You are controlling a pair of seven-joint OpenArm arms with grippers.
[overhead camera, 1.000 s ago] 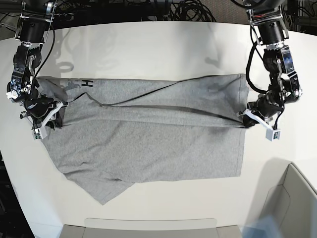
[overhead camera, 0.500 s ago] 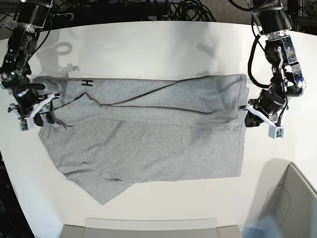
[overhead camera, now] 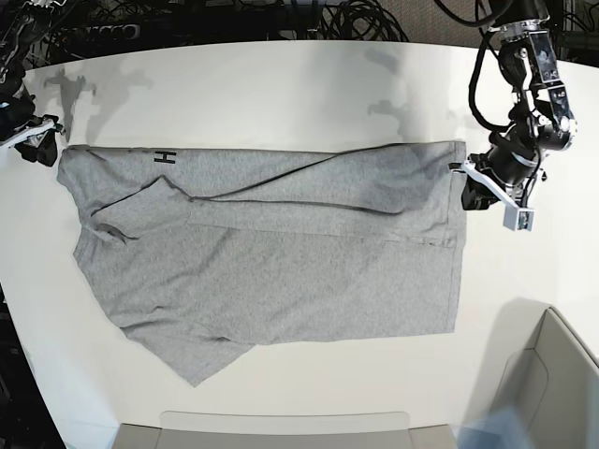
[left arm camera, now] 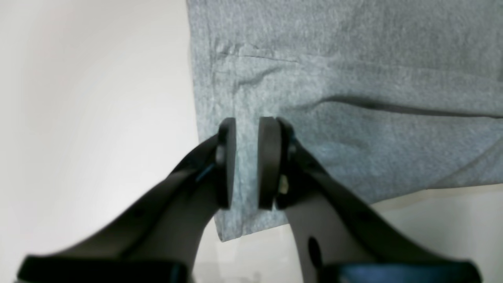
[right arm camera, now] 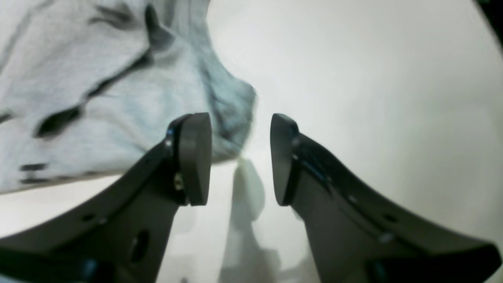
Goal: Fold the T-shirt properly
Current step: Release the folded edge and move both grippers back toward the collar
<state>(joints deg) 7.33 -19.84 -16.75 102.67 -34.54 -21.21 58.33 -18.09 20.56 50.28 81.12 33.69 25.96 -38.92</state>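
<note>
T-shirt [overhead camera: 299, 281] approx. 1 fold in, far edge turned over, left side rumpled; sides & final fold left; both grippers [left arm camera: 247, 163] [right arm camera: 240, 159] open, empty.

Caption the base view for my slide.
Two robot arms with open jaws above a partly folded grey T-shirt on a white table.

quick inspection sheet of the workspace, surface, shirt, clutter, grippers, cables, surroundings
surface: white table, shadows under the arms
job's things: grey T-shirt lying partly folded, creased, one black letter showing near its far edge
clutter: nothing seen
left gripper: jaws parted, over the shirt, holding nothing
right gripper: jaws wide apart, empty, near a shirt corner
cables: dark cable looping beside the left arm
surroundings: grey panel-like structure at the near corner
</note>
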